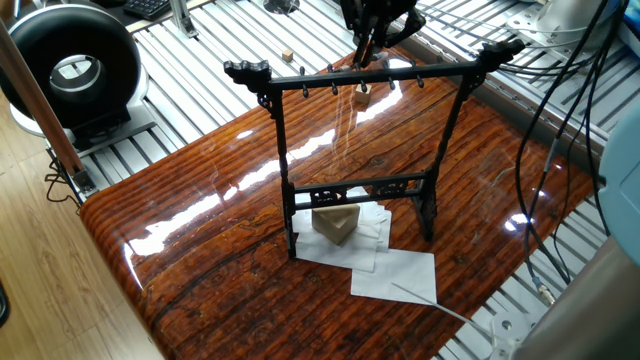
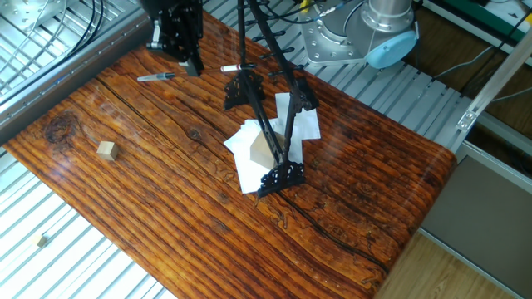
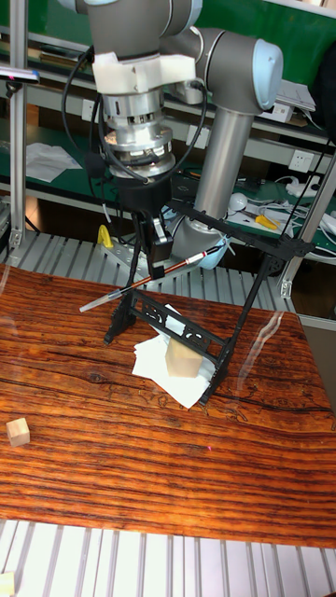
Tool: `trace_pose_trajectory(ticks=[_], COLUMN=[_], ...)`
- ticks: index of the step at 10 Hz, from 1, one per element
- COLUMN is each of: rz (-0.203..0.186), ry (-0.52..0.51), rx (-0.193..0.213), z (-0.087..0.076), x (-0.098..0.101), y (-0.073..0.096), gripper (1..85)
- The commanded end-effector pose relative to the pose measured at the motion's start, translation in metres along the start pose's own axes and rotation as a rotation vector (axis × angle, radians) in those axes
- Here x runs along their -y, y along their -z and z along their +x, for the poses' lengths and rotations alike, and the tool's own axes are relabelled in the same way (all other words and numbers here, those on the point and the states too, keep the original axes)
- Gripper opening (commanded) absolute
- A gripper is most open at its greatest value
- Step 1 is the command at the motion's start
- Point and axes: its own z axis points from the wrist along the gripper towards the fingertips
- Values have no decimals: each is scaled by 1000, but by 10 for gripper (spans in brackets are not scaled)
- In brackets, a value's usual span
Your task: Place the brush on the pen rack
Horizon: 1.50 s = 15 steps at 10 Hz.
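The brush is a thin rod with a reddish-brown shaft, hanging nearly level above the table with its grey tip lower. My gripper is shut on it near mid-length. In the other fixed view the brush's grey part sticks out left of the gripper, which stands left of the pen rack. The black pen rack stands upright at the table's middle, with small pegs under its crossbar. The gripper is above and behind that crossbar. In the tall view the pen rack is just right of the gripper.
White paper sheets and a tan wedge block lie between the rack's feet. A thin pale tie end sticks out from the robot arm, in front of the paper. A small wooden cube sits on the table. A black round fan and cables flank the table.
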Motion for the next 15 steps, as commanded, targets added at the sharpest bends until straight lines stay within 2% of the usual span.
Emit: trace_pose_trajectory(ticks=[1, 13, 15], rz=[18, 30, 47], ry=[-17, -21, -36], rx=[2, 3, 33], z=[-2, -1, -4], x=[3, 9, 11], y=[3, -1, -2], gripper=[10, 10, 10])
